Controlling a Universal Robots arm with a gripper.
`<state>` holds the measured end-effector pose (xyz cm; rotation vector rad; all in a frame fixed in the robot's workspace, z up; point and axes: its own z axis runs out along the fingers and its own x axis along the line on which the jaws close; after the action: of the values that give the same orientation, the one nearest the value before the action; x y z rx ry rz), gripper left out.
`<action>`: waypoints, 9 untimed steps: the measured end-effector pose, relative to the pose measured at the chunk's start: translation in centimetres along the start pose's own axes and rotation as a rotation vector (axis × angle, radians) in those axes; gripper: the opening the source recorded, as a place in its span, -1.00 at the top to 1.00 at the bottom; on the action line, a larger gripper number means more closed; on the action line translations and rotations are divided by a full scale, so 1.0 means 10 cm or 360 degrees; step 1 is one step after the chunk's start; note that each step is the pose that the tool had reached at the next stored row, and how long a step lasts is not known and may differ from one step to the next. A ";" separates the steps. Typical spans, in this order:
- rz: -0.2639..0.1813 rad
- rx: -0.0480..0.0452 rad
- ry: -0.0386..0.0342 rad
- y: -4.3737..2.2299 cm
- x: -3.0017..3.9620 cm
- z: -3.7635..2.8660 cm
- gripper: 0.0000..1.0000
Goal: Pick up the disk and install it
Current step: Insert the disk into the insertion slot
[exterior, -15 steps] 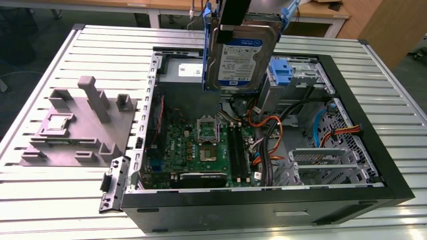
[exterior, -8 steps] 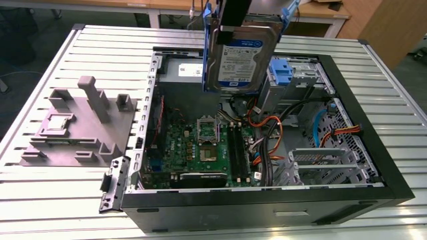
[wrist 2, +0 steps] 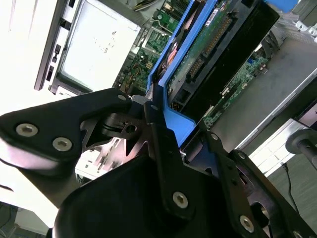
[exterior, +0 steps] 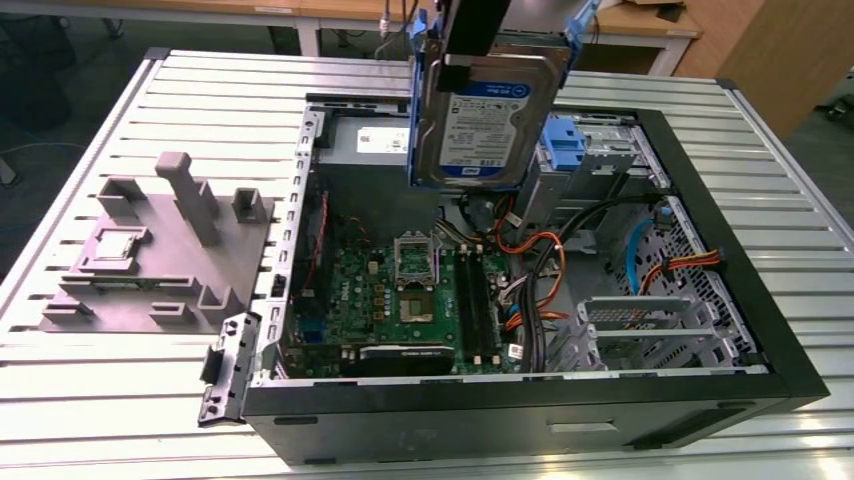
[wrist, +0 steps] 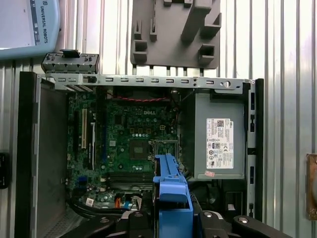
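Slatted metal table [exterior: 747,150]: pale and ribbed, it carries everything below.

Computer case [exterior: 534,420]: a black tower lying on its side with the side panel off and the interior exposed.

Grey fixture [exterior: 160,250]: a moulded block with posts and slots, on the table beside the case at the exterior view's left.

Motherboard [exterior: 400,300]: green, on the case floor.

Power supply [wrist: 220,144]: a grey box with a white label, at one end of the case.

The disk [exterior: 487,120]: a flat grey metal drive with a white-and-blue label in a blue plastic carrier. It hangs upright in the air over the open case, touching nothing inside, its label side facing the exterior view.

Gripper [wrist 2: 171,124]: its black fingers [wrist 2: 163,148] are closed on the end of the carrier.

Blue bracket [exterior: 567,140]: lies flat on the silver drive bay [exterior: 621,150], just beside the disk in the exterior view.
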<state>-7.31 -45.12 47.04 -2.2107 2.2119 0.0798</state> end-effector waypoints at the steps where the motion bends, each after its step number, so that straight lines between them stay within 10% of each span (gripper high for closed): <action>1: 0.0000 0.0000 0.0000 -0.024 0.000 -0.001 0.26; 9: 0.0000 0.0000 0.0000 -0.081 0.002 -0.001 0.26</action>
<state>-6.50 -45.14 47.03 -2.2106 2.2118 0.0798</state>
